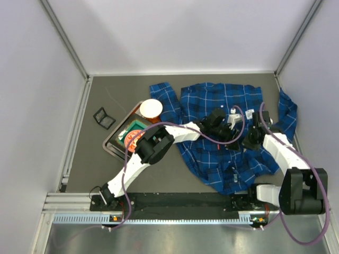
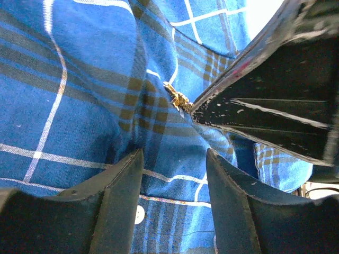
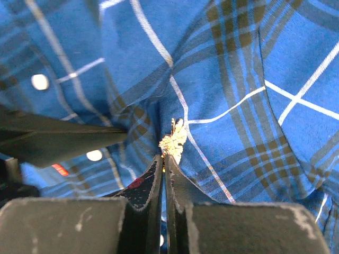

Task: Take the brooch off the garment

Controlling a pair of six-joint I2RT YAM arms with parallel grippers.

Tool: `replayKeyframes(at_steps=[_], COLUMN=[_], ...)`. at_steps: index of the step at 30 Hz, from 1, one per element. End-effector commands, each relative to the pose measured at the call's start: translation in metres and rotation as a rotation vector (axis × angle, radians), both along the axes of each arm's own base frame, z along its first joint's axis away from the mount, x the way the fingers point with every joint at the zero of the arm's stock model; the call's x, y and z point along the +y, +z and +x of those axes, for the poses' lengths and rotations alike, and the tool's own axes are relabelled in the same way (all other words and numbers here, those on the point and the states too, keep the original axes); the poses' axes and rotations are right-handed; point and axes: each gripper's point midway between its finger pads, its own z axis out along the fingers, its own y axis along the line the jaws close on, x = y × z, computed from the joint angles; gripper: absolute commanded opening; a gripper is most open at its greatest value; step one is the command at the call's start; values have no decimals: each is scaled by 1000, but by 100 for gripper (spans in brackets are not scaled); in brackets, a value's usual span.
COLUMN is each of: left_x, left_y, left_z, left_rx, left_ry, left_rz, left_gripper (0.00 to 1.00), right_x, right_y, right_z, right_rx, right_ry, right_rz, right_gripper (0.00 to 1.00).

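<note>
The brooch (image 3: 173, 140) was found pinched at 12 o'clock of the near-closed right gripper (image 3: 163, 159); the left gripper (image 2: 174, 156) was noted open, empty.

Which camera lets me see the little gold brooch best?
The right wrist camera: the brooch sits mid-picture, facing it, at the tips of the right gripper. The left wrist shows it smaller and sideways. From the top camera I cannot make it out.

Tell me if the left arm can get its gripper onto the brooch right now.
Probably not cleanly. The left gripper is open just short of the brooch, with only garment between, but the right gripper looks shut on the brooch's edge and crowds that spot.
</note>
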Motion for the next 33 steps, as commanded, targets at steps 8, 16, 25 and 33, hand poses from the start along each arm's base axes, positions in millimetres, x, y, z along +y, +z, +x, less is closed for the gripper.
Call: replayKeyframes(at_steps=[8, 16, 25, 33], left_x=[9, 5, -25, -38], left_y=[72, 91, 94, 43], left_z=[11, 9, -19, -7], left_rx=[-69, -32, 168, 202], left_ry=[18, 16, -79, 1], left_rz=[-147, -189, -331, -221], left_gripper=[50, 48, 46, 41], right_x=[18, -14, -26, -35], right_y=[19, 4, -5, -4], right_z=[15, 0, -8, -8], right_rx=[-182, -157, -91, -98], right_ry=[40, -136, -199, -233], right_rz=[170, 170, 121, 80], right_gripper=[0, 0, 0, 0])
